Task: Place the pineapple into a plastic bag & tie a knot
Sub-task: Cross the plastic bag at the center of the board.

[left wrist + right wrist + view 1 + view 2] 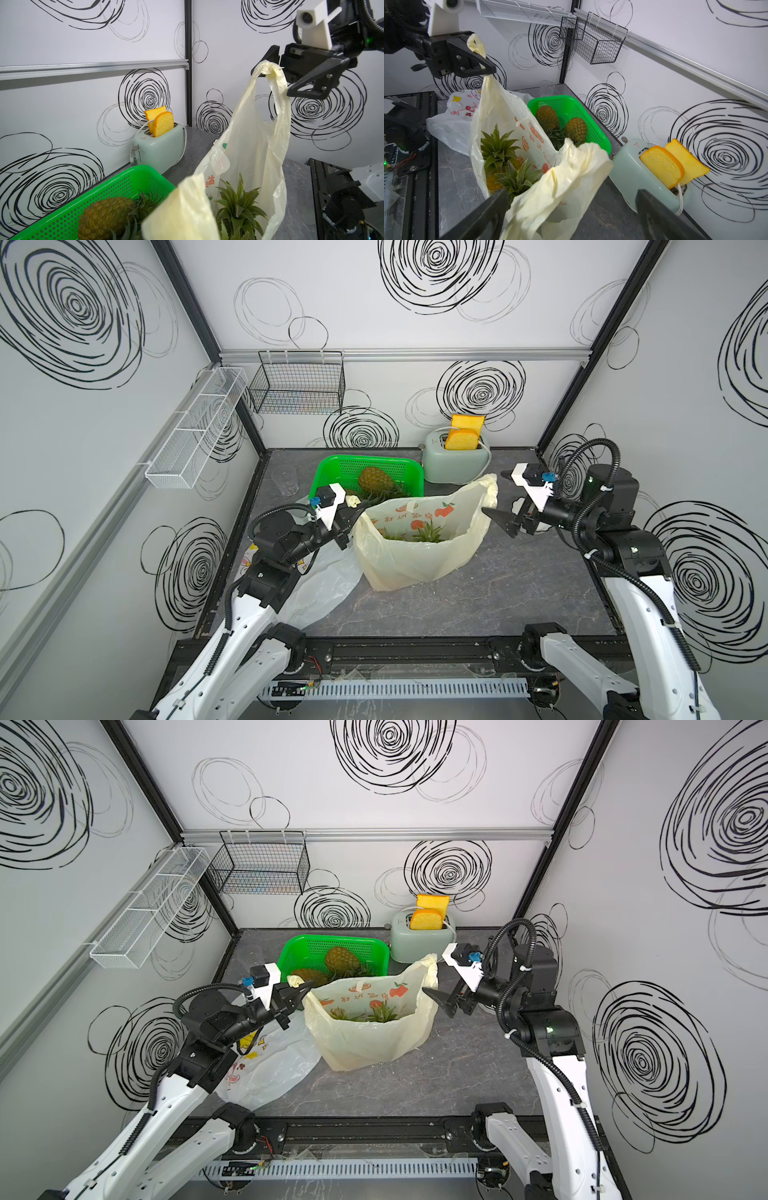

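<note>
Right gripper (572,195): fingers (483,214) spread wide, one on each side of the right handle of the cream plastic bag (415,560). The left wrist view shows that handle standing free between the fingers, not pinched.

Left gripper (359,512): fingers pressed together on the bag's opposite handle, with a tuft of film poking out above them.

Cream plastic bag: upright on the surface (498,593), mouth open. Its rim is strung between the two raised handles and sags in the middle on the near side.

Bagged pineapples (500,149): inside the bag, two leafy crowns standing below the rim.

Green basket (345,472): just behind the bag, its near wall close against the bag's printed back panel. Two spare pineapples (548,117) lie in it.

Toaster (453,468): behind the bag's right handle, near but apart, with two toast slices (461,439) upright in the slots.

White printed bag (324,593): flat beside the bag's left flank, its edge meeting the bag's base, partly under the left arm.

Clear cup (285,481): well to the left of the bag's left handle, beside the basket.

Open room: bare surface in front of the bag and off its right flank.
</note>
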